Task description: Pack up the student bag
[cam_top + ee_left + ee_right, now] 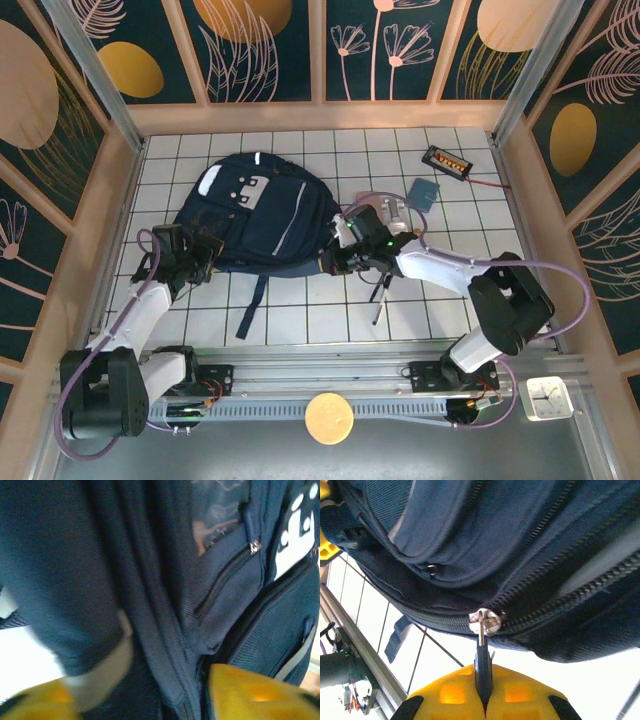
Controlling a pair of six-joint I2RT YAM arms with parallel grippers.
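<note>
The student bag [255, 212], a navy-blue backpack with white trim, lies on the tiled table left of centre. My left gripper [205, 252] is at its lower-left edge. In the left wrist view the gripper [145, 700] stands open, its yellow fingers [250, 695] wide apart with a loose fold of bag fabric [165, 645] between them, not pinched. My right gripper [335, 262] is at the bag's lower-right edge. In the right wrist view it [484, 685] is shut on the dark zipper pull [483, 662], which hangs from the silver slider [485, 621] on the bag's main zipper.
A pen [380, 300] lies on the tiles below my right gripper. A blue notebook [425, 190] and a black device with orange parts [445, 160] lie at the back right. A dark strap [255, 305] trails from the bag toward the near edge.
</note>
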